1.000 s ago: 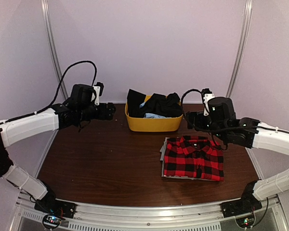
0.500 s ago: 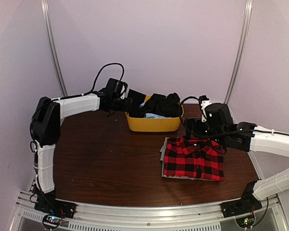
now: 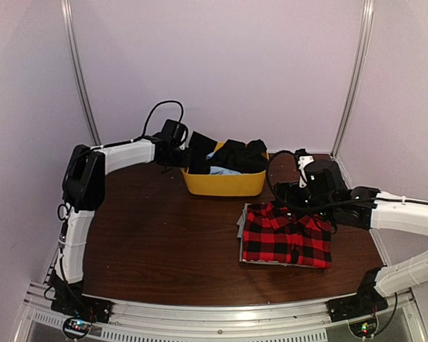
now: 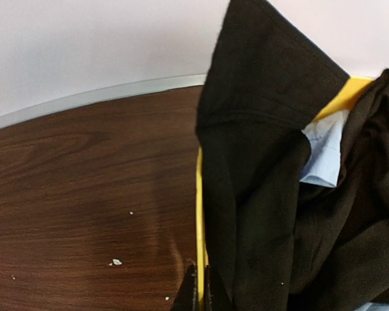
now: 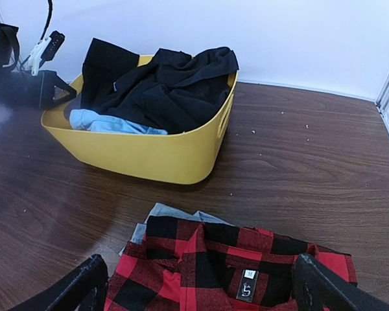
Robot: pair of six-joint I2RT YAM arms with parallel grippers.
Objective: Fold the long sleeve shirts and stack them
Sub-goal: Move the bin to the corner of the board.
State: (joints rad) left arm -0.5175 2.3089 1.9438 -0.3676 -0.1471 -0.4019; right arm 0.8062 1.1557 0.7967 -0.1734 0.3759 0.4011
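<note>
**Top external view.** The left tool (image 3: 180,151) is at the outer wall of the yellow bin (image 3: 225,184), against the black shirt (image 3: 232,153) that hangs over the rim. The rest of that shirt lies heaped in the bin, ahead of the tool. The right tool (image 3: 285,194) hovers over the collar end of the plaid shirt (image 3: 287,234), which lies folded flat on the bench (image 3: 164,235) below it.

**Left wrist view.** The left tool (image 4: 200,295) is clenched at the edge of the black shirt (image 4: 259,162), at the bin rim (image 4: 199,214). Whether cloth lies between the pads cannot be told. A light blue cloth (image 4: 324,152) shows ahead.

**Right wrist view.** The right tool (image 5: 200,269) is released, its fingers spread wide and grasping nothing. The plaid shirt (image 5: 162,265) lies directly below, on a grey cloth (image 5: 159,214). The bin (image 5: 149,152) stands ahead.
</note>
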